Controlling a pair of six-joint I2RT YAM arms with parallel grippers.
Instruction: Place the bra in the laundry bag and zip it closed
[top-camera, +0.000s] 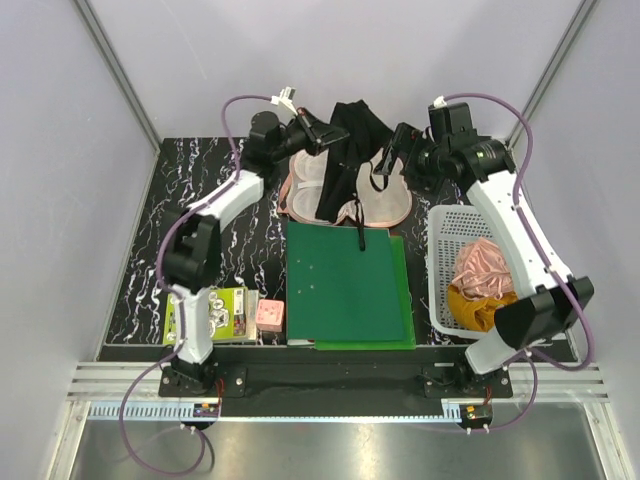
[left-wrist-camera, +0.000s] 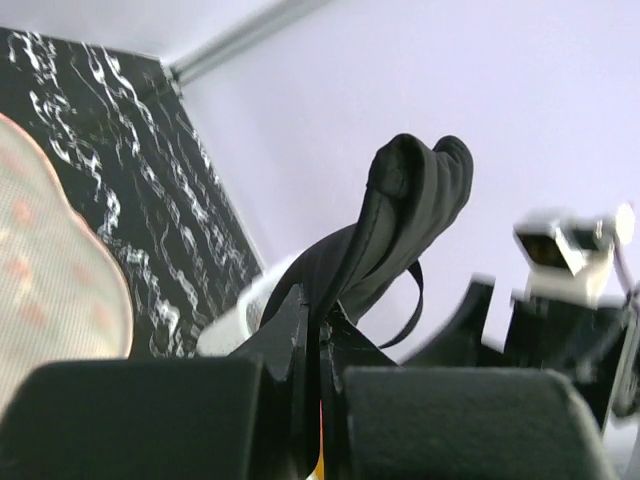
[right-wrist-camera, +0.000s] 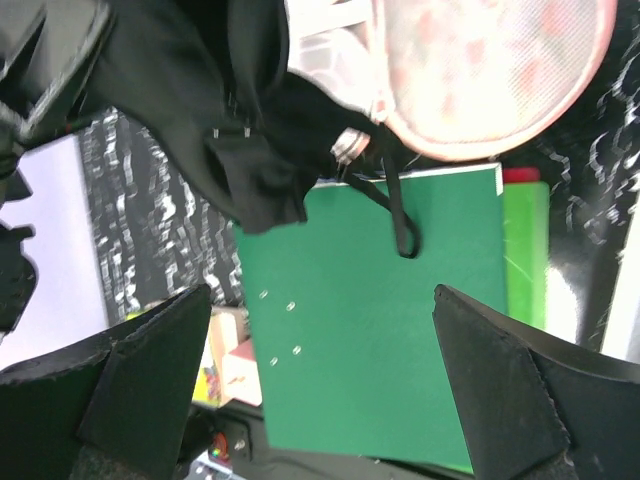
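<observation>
Top external: the left gripper (top-camera: 325, 137) is clamped on the single black bra (top-camera: 352, 150), which hangs over the open laundry bag (top-camera: 388, 208) near the table's far edge. The right gripper (top-camera: 388, 162) stands spread wide beside it, holding nothing. Two green folders (top-camera: 345, 290) overlap in front. The booklet (top-camera: 215, 312) has print too small to read. One white basket (top-camera: 440, 235) sits along the right edge.

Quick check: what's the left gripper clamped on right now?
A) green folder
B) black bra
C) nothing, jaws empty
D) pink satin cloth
B: in the left wrist view the left gripper is shut on the black bra, with the fabric pinched between its fingertips.
</observation>
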